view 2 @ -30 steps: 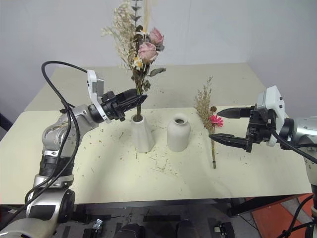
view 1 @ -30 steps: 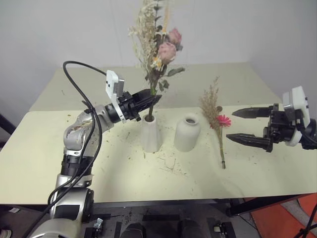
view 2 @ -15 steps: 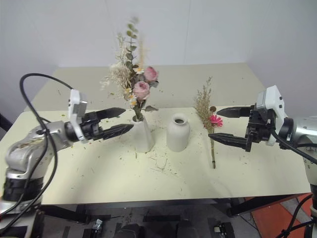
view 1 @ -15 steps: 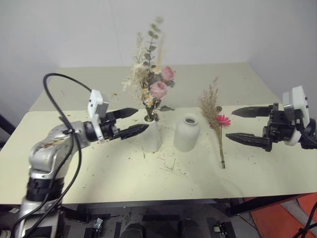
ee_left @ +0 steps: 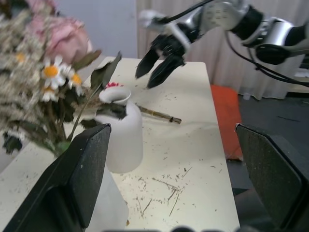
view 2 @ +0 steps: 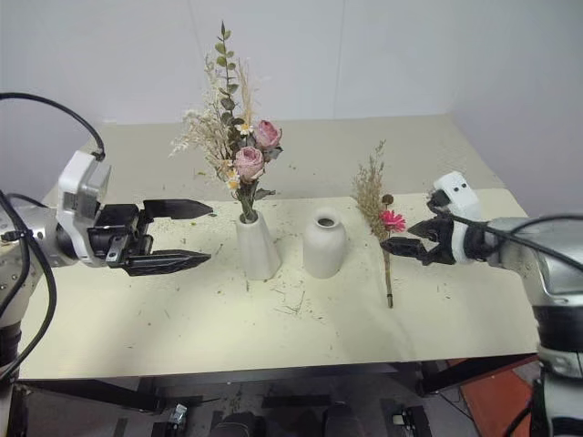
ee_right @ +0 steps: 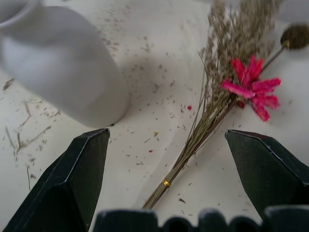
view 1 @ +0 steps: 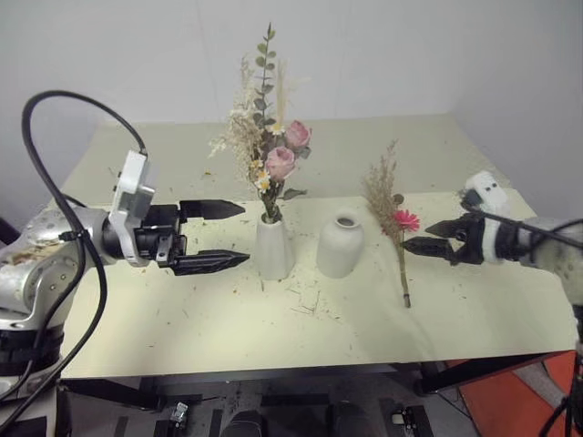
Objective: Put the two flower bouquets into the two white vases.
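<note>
Left eye view puts the fuller bouquet [view 1: 270, 137] upright in the taller vase [view 1: 272, 248], stems down in its narrow mouth and heads rising straight up. The left pincer [view 1: 216, 236] hangs just left of that vase, jaws spread wide and holding nothing, pointing right toward it. So half the job looks done.

The slimmer bouquet [view 1: 394, 214] lies flat on the worktop [view 1: 182, 319], right of the shorter vase [view 1: 340, 246], which stands empty. Its long axis runs near to far: the stem end points toward the near edge, and the tan plumes and the magenta daisy [view 1: 407, 219] lie at the far end. The right pincer [view 1: 437, 237] sits just right of the daisy, jaws parted and empty, angled down and leftward at the bunch.

The step in hand seems to be the reach for this second bunch. The next move likely calls for closing on the thin stems, lifting, swinging the bunch upright with the stem end down, and threading it into the shorter vase's small mouth.
</note>
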`<action>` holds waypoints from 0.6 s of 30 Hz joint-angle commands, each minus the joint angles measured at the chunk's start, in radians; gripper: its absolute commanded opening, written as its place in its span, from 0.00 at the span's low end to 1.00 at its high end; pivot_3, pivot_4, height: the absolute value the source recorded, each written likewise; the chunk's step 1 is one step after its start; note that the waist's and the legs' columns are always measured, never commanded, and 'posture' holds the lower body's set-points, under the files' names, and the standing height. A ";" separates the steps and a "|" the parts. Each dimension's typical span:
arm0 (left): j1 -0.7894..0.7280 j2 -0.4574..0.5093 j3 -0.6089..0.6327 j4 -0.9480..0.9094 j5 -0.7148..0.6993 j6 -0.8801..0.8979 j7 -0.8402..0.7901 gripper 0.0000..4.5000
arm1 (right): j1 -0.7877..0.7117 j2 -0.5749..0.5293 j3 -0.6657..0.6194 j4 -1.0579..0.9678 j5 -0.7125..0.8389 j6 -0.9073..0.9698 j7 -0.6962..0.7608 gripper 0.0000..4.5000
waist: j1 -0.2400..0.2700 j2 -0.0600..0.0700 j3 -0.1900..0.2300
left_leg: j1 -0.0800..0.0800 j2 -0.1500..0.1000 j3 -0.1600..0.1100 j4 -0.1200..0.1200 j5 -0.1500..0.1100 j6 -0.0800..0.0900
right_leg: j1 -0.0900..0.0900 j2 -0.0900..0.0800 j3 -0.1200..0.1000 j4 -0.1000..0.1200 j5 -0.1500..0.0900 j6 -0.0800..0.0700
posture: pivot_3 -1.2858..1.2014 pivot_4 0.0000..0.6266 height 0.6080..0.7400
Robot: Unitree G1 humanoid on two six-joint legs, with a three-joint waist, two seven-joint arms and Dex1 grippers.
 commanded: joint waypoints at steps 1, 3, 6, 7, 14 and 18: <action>-0.049 0.006 -0.027 0.014 0.018 -0.040 -0.042 0.99 | -0.113 0.032 0.097 0.101 -0.066 0.122 -0.072 1.00 | -0.003 0.000 0.000 | -0.001 0.000 0.000 0.000 0.000 0.000 | 0.000 0.000 0.000 0.000 0.000 0.000 | 0.52 0.24 1.00; -0.063 0.001 -0.036 0.020 0.022 -0.049 -0.047 0.99 | -0.145 0.050 0.160 0.162 -0.105 0.123 -0.085 1.00 | -0.004 0.000 0.000 | -0.001 0.000 0.000 0.000 0.000 0.000 | -0.001 0.000 -0.001 -0.001 0.000 0.000 | 0.52 0.24 1.00; -0.063 -0.006 -0.031 0.012 0.025 -0.058 -0.039 0.99 | -0.181 0.110 0.203 0.296 -0.164 0.078 -0.118 1.00 | -0.005 0.000 0.000 | -0.003 0.000 0.000 0.000 0.000 0.001 | -0.001 0.000 -0.001 -0.001 0.000 0.000 | 0.52 0.24 1.00; -0.057 -0.009 -0.028 0.007 0.028 -0.062 -0.033 0.99 | -0.187 0.128 0.211 0.327 -0.182 0.060 -0.128 1.00 | -0.005 0.000 0.000 | -0.003 0.000 0.000 0.000 0.000 0.001 | -0.001 -0.001 -0.001 -0.001 0.000 0.000 | 0.52 0.24 1.00; -0.009 -0.009 0.003 -0.037 0.020 -0.079 0.007 1.00 | -0.128 0.183 0.249 0.346 -0.254 -0.020 -0.141 0.63 | -0.010 -0.002 -0.001 | -0.002 0.000 -0.001 0.001 0.000 0.001 | -0.001 0.000 -0.001 0.000 0.000 0.000 | 0.52 0.24 1.00; 0.013 -0.011 0.021 -0.062 0.011 -0.077 0.028 1.00 | -0.138 0.177 0.206 0.349 -0.274 -0.039 -0.152 0.31 | -0.011 -0.002 -0.001 | 0.001 0.000 0.000 0.001 0.000 0.001 | 0.000 0.000 0.000 0.001 0.000 0.000 | 0.52 0.24 1.00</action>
